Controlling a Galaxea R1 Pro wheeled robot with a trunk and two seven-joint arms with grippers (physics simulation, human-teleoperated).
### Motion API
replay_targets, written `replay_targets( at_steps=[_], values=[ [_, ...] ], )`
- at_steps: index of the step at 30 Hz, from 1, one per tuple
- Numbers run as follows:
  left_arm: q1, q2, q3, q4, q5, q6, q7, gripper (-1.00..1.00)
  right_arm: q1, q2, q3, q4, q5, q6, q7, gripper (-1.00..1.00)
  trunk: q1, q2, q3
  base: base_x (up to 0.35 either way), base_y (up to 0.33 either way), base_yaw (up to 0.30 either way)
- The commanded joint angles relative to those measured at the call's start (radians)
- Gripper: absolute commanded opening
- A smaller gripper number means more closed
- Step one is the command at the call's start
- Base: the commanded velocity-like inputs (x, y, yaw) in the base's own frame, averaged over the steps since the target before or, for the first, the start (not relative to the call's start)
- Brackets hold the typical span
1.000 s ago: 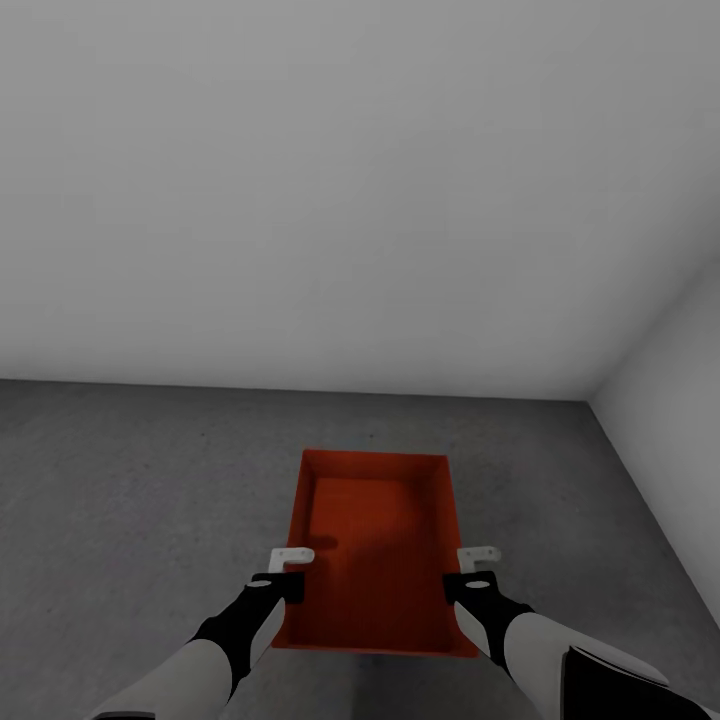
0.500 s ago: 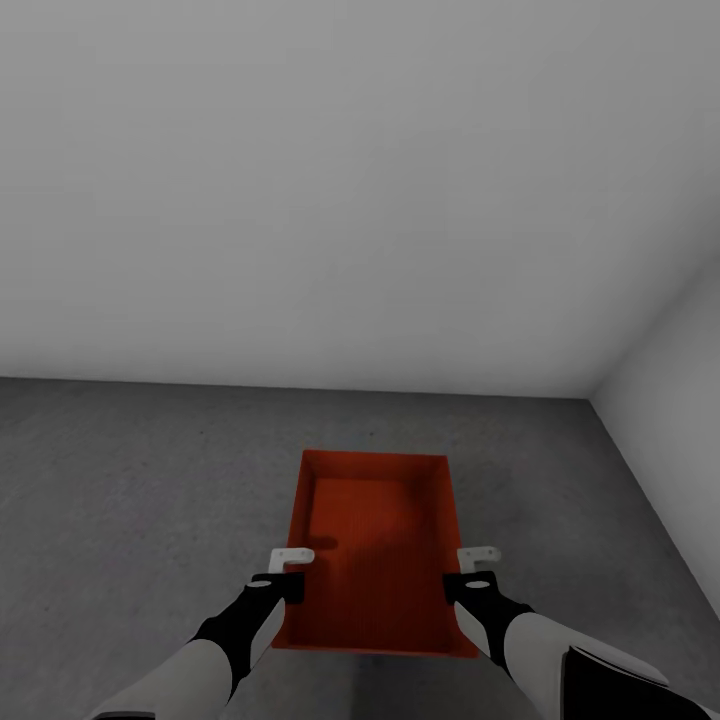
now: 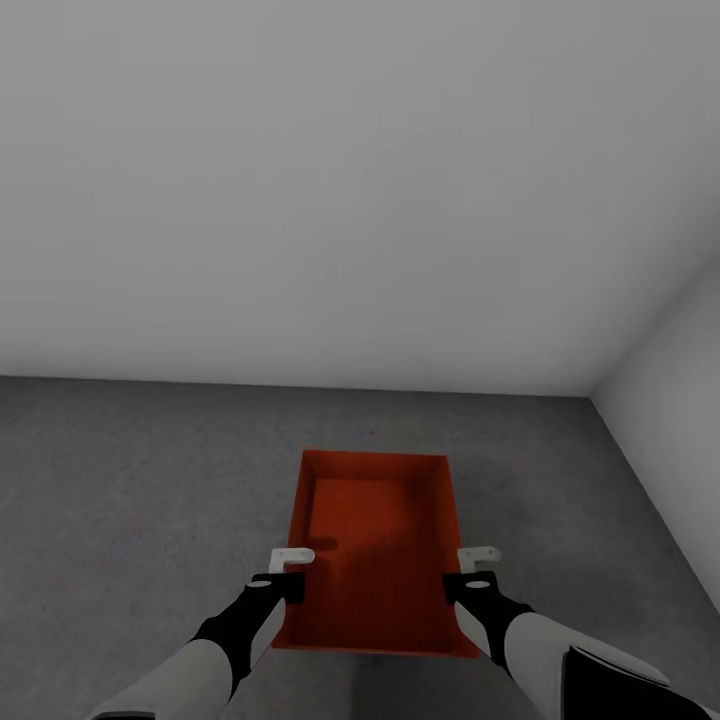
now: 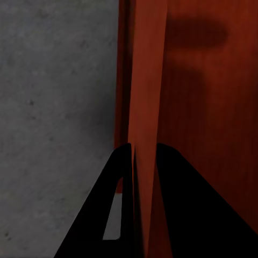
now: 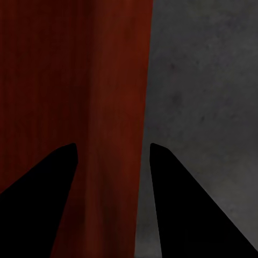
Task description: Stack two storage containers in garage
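No readable text, label, brand, number or sign anywhere. Orange-red container (image 3: 375,545): plain ribbed plastic, unmarked (inside and rim alike, wrist views included). Grey-white wall (image 3: 350,180): blank. Dark grey concrete floor (image 3: 120,490): mottled, no markings.
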Motion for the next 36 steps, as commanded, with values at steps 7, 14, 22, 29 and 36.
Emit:
replay_targets(
  at_steps=[7,14,22,29,36],
  values=[
    [0.000,0.001,0.016,0.001,-0.002,0.007,0.001,-1.00,-0.001,-0.002,0.001,0.015,0.006,-0.010,-0.005,-1.00,0.027,-0.049,-0.023,0.000,0.000,0.000],
    [0.000,0.000,0.016,0.001,-0.002,0.007,0.000,-1.00,-0.001,-0.002,0.001,0.015,0.006,-0.010,-0.005,-1.00,0.034,-0.063,-0.029,0.000,0.000,0.000],
    [0.000,0.000,0.016,0.001,-0.002,0.007,0.001,-1.00,-0.001,-0.002,0.001,0.015,0.006,-0.010,-0.005,-1.00,0.054,-0.098,-0.044,0.000,0.000,0.000],
    [0.000,0.000,0.016,0.001,-0.002,0.007,0.001,-1.00,-0.001,-0.002,0.001,0.015,0.006,-0.010,-0.005,-1.00,0.054,-0.098,-0.044,0.000,0.000,0.000],
    [0.000,0.000,0.016,0.002,-0.002,0.007,0.001,-1.00,-0.001,-0.002,0.001,0.015,0.006,-0.010,-0.005,-1.00,0.069,-0.126,-0.057,0.000,0.000,0.000]
  ],
)
